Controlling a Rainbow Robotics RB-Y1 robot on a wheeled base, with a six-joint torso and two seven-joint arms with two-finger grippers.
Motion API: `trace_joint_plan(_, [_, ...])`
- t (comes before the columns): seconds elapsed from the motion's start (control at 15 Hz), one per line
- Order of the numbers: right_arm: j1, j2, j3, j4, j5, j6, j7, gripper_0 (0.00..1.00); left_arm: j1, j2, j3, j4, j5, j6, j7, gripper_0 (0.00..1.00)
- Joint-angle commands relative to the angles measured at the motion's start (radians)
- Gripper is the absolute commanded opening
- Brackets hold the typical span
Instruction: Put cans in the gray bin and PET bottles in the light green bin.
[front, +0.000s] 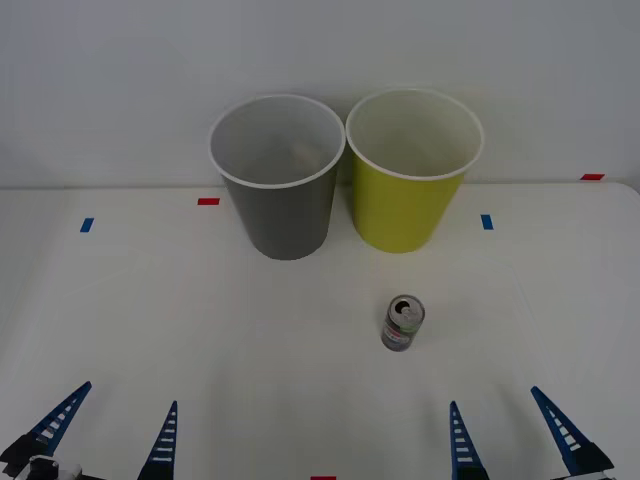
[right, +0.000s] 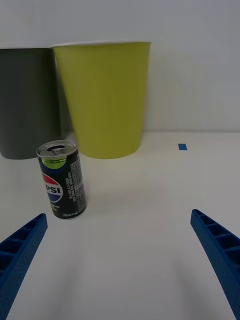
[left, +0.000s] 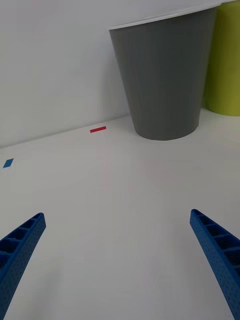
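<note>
can (front: 403, 323): upright on white table (front: 150, 320), pull-tab top up, dark body w/ Pepsi logo showing in R wrist view (right: 62, 180). Sits ~5 o'clock of table centre in front view, alone, touching nothing.
can vs bins: near, in front of light green bin, apart from it. Gray bin further off at ~10–11 o'clock from can.
gray bin (front: 278, 175): upright at table's far edge, ~12 o'clock, white rim, pale inside. Contents: can't tell for sure.
light green bin (front: 412, 168): upright, just beside gray bin at its 3 o'clock; rims nearly touching, can't tell if they make contact.
R gripper (front: 515, 435): low at ~5 o'clock of front view, blue ribbed fingers spread wide, holding nothing. Can lies ahead of it at ~11 o'clock, well short of the fingers.
L gripper (front: 108, 432): low at ~7 o'clock, fingers also spread wide, nothing between. Gray bin ahead at ~1 o'clock.
obstructions: bare table between R gripper and can; nothing in the gap.
tape marks: red tape (front: 208, 201) at 9 o'clock of gray bin, blue tape (front: 487, 221) at 3 o'clock of green bin, another blue (front: 87, 225) far left, red (front: 592, 177) far right, red bit (front: 323, 478) at near edge.
backdrop: plain white wall (front: 120, 80) behind bins.
</note>
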Motion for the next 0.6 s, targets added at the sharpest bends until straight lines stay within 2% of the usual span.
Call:
trace_joint_plan(0.07, [-0.077,-0.079,0.039,0.004,-0.008,0.039,0.006,1.00,0.000,0.000,0.000,0.000,0.000,0.000,0.000,1.00])
trace_joint_plan(0.27, [-0.174,-0.093,0.091,0.053,-0.013,0.053,0.010,1.00,0.000,0.000,0.000,0.000,0.000,0.000,0.000,1.00])
trace_joint_plan(0.4, [-0.257,-0.073,0.128,0.119,-0.011,0.027,0.018,1.00,0.000,0.000,0.000,0.000,0.000,0.000,0.000,1.00])
trace_joint_plan(0.6, [-0.337,-0.052,0.132,0.164,-0.002,0.061,0.029,1.00,0.000,0.000,0.000,0.000,0.000,0.000,0.000,1.00])
